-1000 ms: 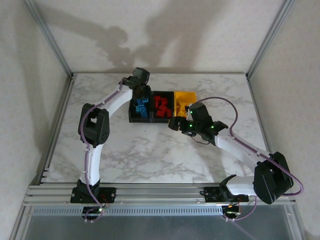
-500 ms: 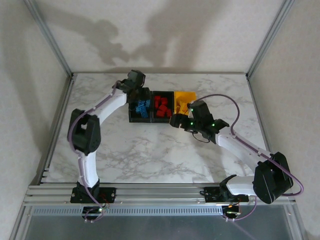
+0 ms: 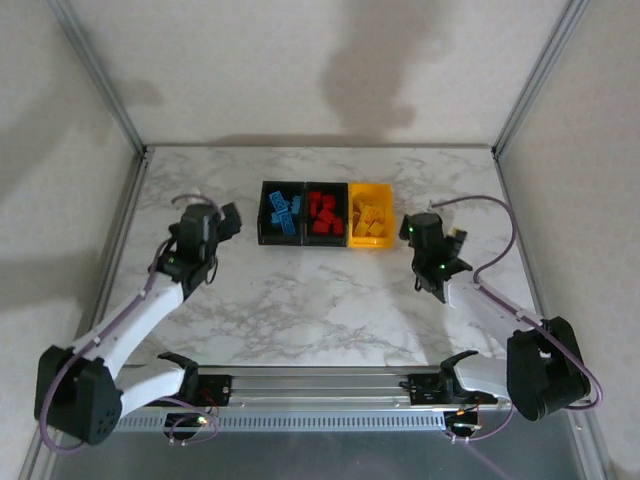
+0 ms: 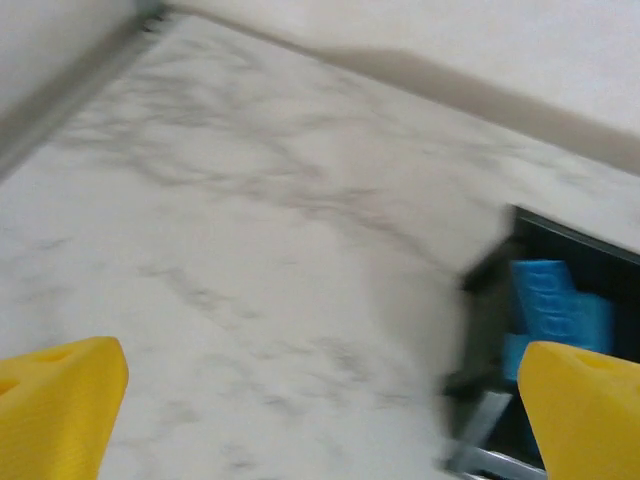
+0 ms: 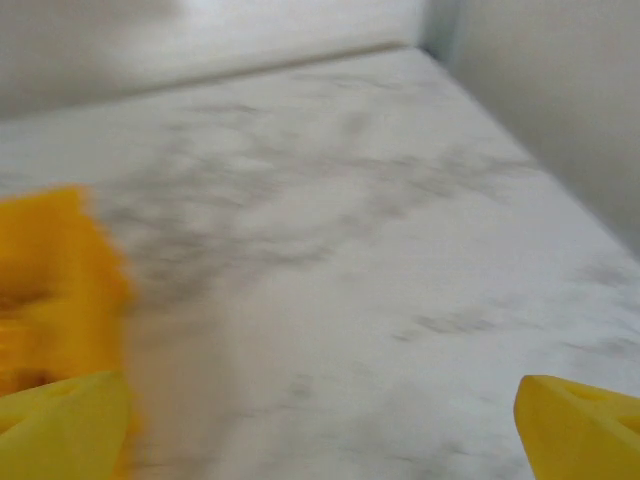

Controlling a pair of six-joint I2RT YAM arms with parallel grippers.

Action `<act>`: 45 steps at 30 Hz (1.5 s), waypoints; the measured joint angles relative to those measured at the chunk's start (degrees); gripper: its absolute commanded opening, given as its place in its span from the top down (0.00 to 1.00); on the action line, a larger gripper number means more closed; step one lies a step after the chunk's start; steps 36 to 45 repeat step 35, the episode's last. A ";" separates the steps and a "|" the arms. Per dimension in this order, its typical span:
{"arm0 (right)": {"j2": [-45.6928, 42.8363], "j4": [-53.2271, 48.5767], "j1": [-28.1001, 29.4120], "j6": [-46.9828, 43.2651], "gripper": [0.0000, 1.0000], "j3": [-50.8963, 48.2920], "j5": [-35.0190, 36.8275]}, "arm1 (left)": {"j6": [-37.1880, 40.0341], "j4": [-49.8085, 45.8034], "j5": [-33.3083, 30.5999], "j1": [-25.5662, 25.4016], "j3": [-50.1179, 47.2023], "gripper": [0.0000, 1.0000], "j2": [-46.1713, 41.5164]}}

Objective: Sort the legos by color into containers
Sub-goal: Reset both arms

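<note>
Three containers stand in a row at the back middle of the table. The left black bin (image 3: 264, 214) holds blue legos (image 3: 282, 212), the middle black bin (image 3: 307, 213) holds red legos (image 3: 324, 214), and the yellow bin (image 3: 383, 216) holds yellow legos (image 3: 368, 219). My left gripper (image 3: 226, 221) hangs open to the left of the row, apart from it. Its wrist view shows bare marble between the yellow fingertips (image 4: 60, 400), with the black bin (image 4: 480, 330) and blue legos (image 4: 552, 310) at the right. My right gripper (image 3: 420, 226) is open just right of the yellow bin (image 5: 50, 280), nothing between its fingertips (image 5: 580, 420).
The marble table (image 3: 320, 310) is fenced by aluminium rails at the left (image 3: 120, 230) and right (image 3: 515, 220) edges and a wall behind. The arm bases sit on the near rail (image 3: 320, 385).
Both arms have pulled back from over the bins, the left one swinging left and nearer, the right one moving right. Both grippers have opened wide.
</note>
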 measured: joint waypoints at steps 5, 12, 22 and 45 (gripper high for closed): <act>0.87 19.61 -2.84 -5.68 0.01 -14.14 5.11 | 3.80 14.69 -5.03 6.54 -12.87 0.00 1.62; 7.80 46.53 -4.96 -12.96 0.01 -23.76 0.79 | 8.15 46.25 -4.44 8.83 -22.32 0.00 15.21; 15.72 70.58 -13.11 -20.79 0.01 -27.76 -17.75 | 12.87 70.27 4.02 10.19 -26.21 0.00 26.51; 18.69 67.56 -18.56 -17.55 0.01 -22.71 -27.74 | 13.94 73.11 5.68 10.19 -26.12 0.00 26.56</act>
